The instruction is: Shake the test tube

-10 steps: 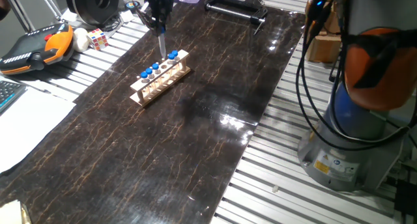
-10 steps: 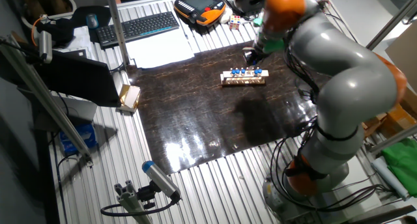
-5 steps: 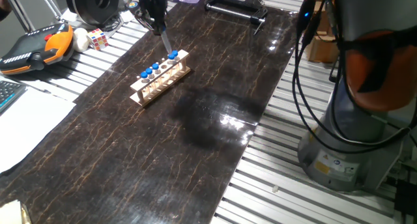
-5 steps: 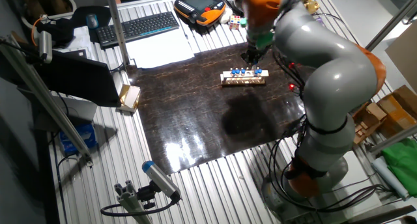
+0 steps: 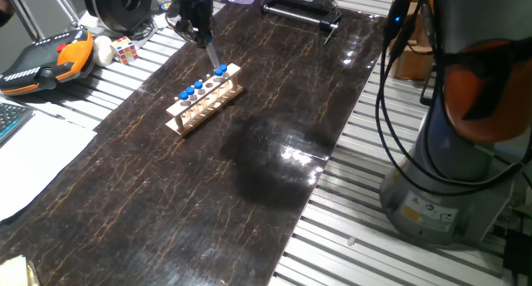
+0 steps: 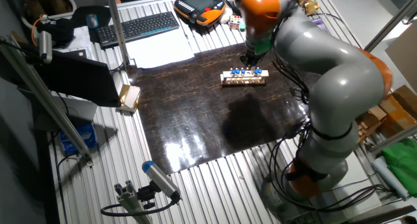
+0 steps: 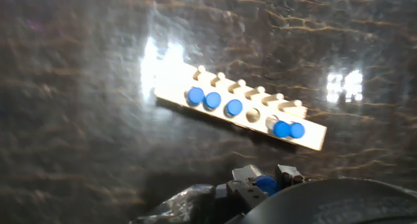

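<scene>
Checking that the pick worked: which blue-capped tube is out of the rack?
The test tube held in the end effector, above the wooden rack. Five others sit in their holes; one hole between them is empty.

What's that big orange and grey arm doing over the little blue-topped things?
The arm's hand has pulled one test tube out of the wooden rack and holds it by its blue cap above the rack's far end, the tube tilted. Five other blue-capped tubes stand in the rack, with one hole empty. The rack sits on a dark marbled mat.
</scene>
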Controlling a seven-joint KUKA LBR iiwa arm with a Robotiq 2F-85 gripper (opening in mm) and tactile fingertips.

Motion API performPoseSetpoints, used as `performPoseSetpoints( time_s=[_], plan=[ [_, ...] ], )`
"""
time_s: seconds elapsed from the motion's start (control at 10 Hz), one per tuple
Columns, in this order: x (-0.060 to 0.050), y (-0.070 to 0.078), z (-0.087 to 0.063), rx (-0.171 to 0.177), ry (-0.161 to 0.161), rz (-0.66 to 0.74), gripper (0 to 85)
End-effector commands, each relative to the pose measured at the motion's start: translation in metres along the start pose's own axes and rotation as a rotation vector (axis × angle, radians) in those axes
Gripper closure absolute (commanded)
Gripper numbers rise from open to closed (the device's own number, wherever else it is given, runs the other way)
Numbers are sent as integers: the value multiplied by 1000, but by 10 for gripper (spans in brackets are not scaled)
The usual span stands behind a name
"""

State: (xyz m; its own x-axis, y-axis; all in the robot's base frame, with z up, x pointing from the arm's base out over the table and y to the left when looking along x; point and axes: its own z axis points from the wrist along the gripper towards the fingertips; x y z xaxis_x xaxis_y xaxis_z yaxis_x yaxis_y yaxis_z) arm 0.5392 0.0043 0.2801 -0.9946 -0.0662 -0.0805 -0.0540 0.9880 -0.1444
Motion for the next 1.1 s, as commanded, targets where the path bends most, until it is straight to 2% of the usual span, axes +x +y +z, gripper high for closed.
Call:
performPoseSetpoints(
  time_s=[0.0, 0.2, 0.4, 0.8, 1.0],
  plan=[
    [-2, -1, 1, -86, -17, 85, 843],
    [-8, -4, 5, -83, -23, 84, 840],
    [-16, -10, 12, -100, -16, 103, 840],
    [-34, -29, 21, -92, -16, 83, 837],
    [-41, -32, 31, -89, -25, 89, 833]
  ],
)
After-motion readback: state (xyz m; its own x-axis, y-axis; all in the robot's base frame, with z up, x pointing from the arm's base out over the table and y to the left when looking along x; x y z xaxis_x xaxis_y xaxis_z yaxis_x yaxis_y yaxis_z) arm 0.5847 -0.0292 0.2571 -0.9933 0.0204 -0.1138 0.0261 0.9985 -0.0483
